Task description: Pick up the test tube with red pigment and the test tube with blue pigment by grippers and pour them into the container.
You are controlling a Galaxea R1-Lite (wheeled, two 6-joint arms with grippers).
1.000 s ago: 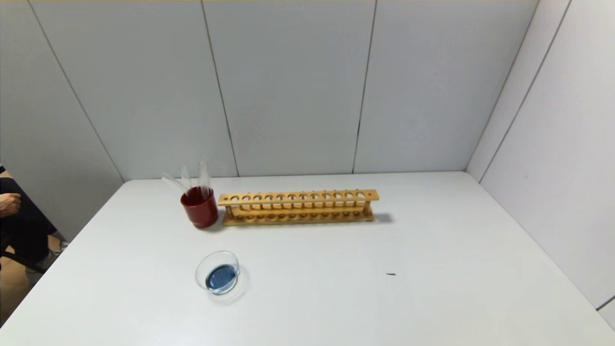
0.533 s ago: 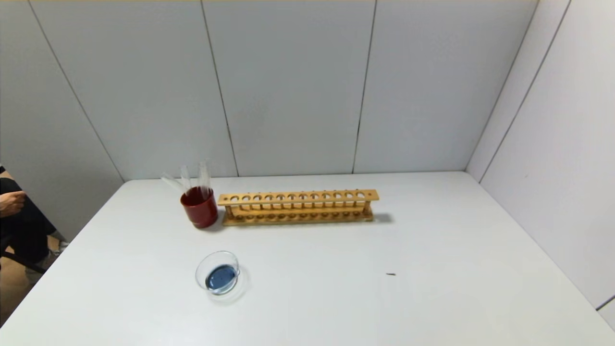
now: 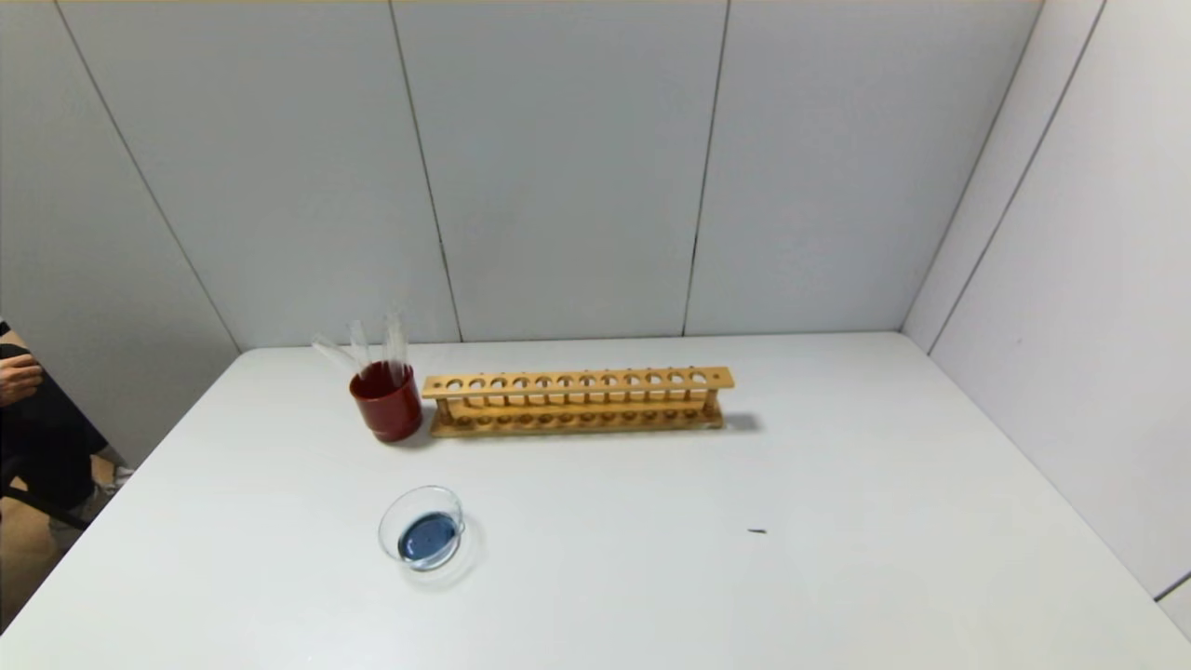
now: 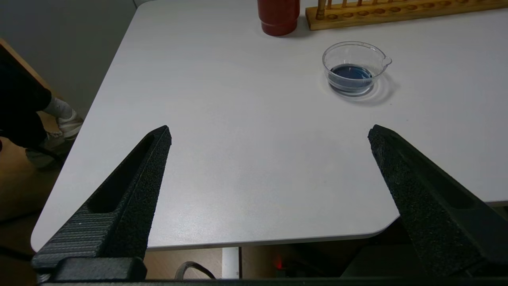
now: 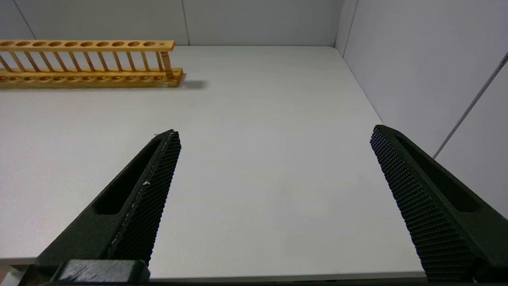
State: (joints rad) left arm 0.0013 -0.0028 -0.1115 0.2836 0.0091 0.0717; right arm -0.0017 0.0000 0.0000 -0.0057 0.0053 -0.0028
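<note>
The container, a small clear glass dish, holds dark blue liquid and sits on the table's left front; it also shows in the left wrist view. Three clear test tubes lean in a dark red cup. Their lower ends are hidden, so no red or blue pigment shows. My left gripper is open and empty over the table's near left edge, short of the dish. My right gripper is open and empty over the near right edge. Neither shows in the head view.
An empty wooden tube rack stands right of the red cup near the back wall; it also shows in the right wrist view. A small dark speck lies mid-right. A person sits beyond the table's left edge.
Nothing on the table has moved. The person's hand at far left has shifted slightly.
</note>
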